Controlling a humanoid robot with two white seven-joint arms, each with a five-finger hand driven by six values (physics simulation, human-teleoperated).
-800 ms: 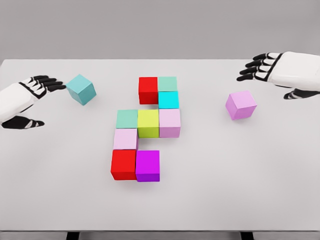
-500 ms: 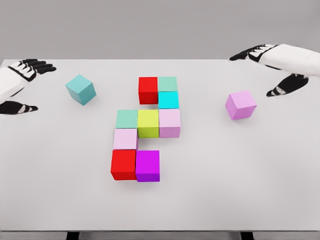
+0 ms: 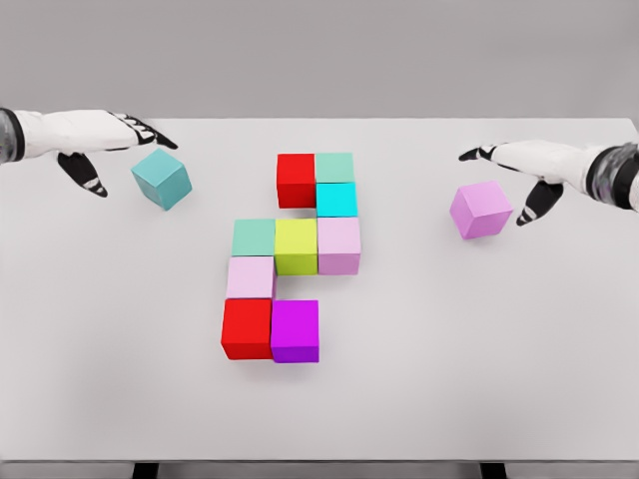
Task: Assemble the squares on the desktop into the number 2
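Both hands are hovering, fingers spread: left hand just beside the teal cube, right hand beside the pink cube, flanking the unfinished figure to feed it.

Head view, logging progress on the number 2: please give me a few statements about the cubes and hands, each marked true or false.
1. The teal cube lies apart from the cluster, near the left hand. True.
2. The right hand grips the loose pink cube. False: its fingers are spread, holding nothing.
3. The yellow-green cube sits between the green cube and a pink cube. True.
4. The magenta cube is stacked on a red cube. False: it rests on the table beside the red cube.
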